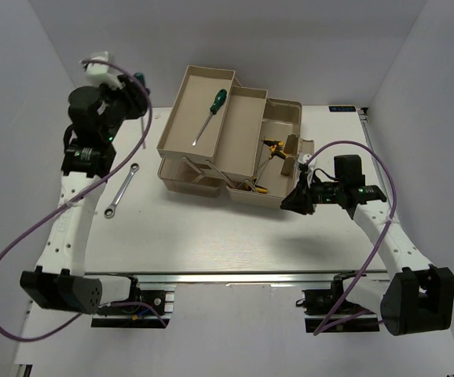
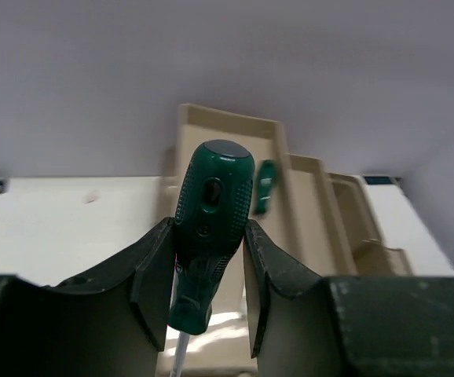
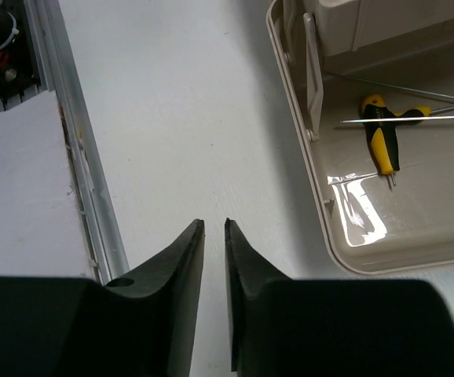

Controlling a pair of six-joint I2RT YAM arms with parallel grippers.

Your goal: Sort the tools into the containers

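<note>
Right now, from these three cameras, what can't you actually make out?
- Tip of the screwdriver in the left gripper: left wrist view, shaft cut off by the bottom edge.
- Second screwdriver in the toolbox: blurred in that view.
- Hex keys: top view, too small to count, partly hidden by the upper trays.
- Hex key shafts: right wrist view, cut off by the right edge.

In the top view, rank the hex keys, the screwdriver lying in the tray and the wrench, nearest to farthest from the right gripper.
From the right gripper:
1. hex keys, inside the toolbox, just beyond it to the left.
2. screwdriver, in the raised tray, farther back and left.
3. wrench, on the table, far left.
</note>
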